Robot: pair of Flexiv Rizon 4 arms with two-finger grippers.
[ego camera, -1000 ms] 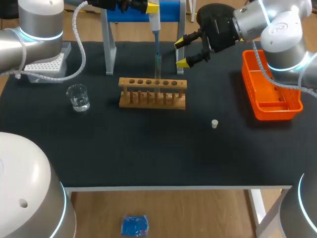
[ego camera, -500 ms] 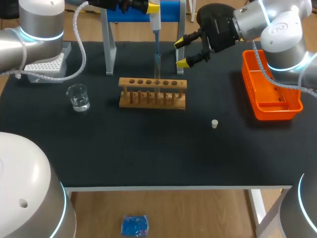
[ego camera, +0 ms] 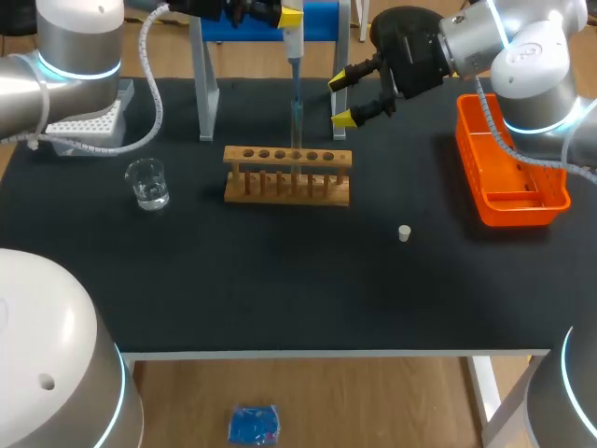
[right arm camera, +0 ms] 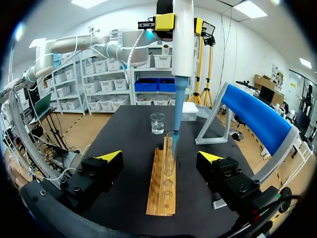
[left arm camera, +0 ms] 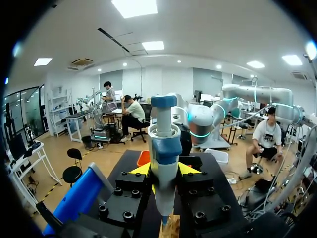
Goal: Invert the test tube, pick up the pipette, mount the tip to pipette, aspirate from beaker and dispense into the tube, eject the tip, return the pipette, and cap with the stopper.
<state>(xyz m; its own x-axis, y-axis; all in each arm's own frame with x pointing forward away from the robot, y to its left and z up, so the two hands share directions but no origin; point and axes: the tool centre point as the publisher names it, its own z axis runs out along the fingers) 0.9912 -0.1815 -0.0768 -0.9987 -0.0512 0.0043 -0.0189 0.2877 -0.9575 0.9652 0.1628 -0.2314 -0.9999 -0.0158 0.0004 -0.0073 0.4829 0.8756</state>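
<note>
The pipette (left arm camera: 163,144) is held upright by the left gripper (left arm camera: 163,171), whose 2 fingers are pressed on its body from both sides, so the pincer is clamped on the pipette. In the head view the left arm is seen coming in from the left corner at the back and reaching to the middle of the table (ego camera: 280,289), with the gripper high above the rack (ego camera: 287,177). The blue tip of the pipette is pointed straight down, and in the right wrist view its end is seen at the mouth of the tube (right arm camera: 170,153), which stands upright in a hole of the rack, near the middle of the rack; how deep the tip goes cannot be told. The right gripper (ego camera: 340,100) is held above the table behind the right end of the rack, turned sideways toward the pipette, with its 2 yellow tips apart and nothing between them. The right arm comes in from the right corner at the back, over the orange basket (ego camera: 511,201). The beaker (ego camera: 147,183), with some clear liquid in it, is placed left of the rack, near the tip box (ego camera: 89,121). The stopper (ego camera: 404,233) lies alone on the table, right of the rack and in front of it. A blue stand (ego camera: 207,84) is seen behind the rack.
</note>
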